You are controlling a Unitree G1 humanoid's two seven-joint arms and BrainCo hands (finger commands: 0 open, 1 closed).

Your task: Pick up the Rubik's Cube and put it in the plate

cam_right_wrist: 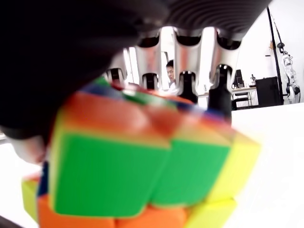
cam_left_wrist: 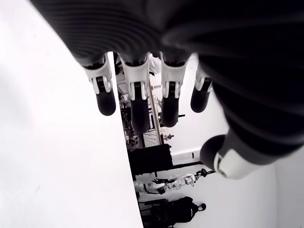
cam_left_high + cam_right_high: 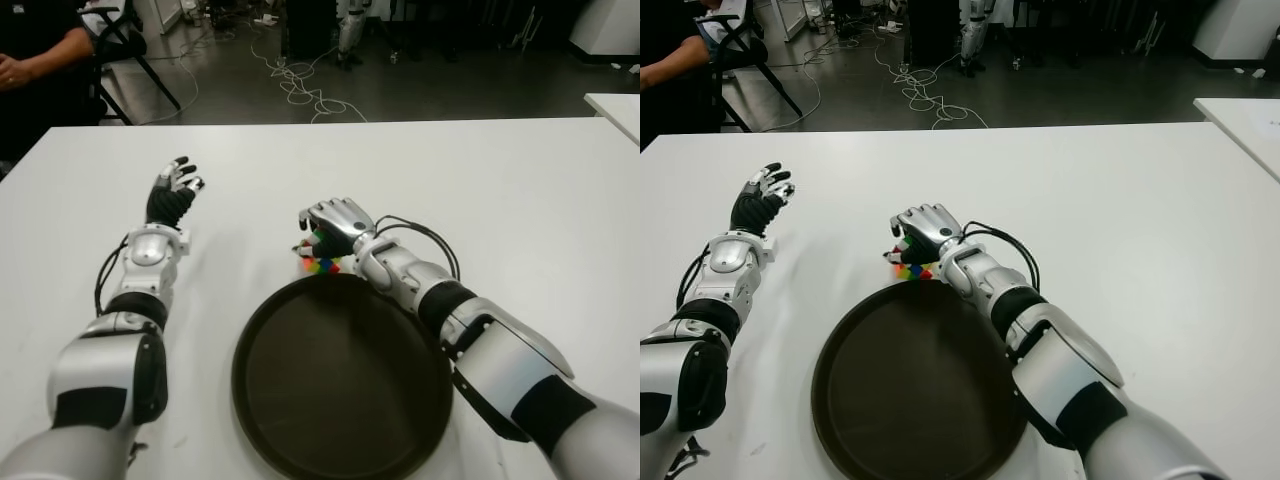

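Gripping Rubik's Cube (image 3: pixel 321 262) — right hand (image 3: pixel 335 228) curled over it, beside plate (image 3: pixel 340 380) rim.

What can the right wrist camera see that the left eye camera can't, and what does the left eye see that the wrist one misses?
Only the right wrist view shows the Rubik's Cube up close: big green, orange and yellow squares, with fingers curled over it.

Only the left eye view shows the dark plate, the left hand open and holding nothing on the plate's left, and the cube's place just past the plate's far rim, not in it.

Both show the right hand closed on the cube, and the white table.
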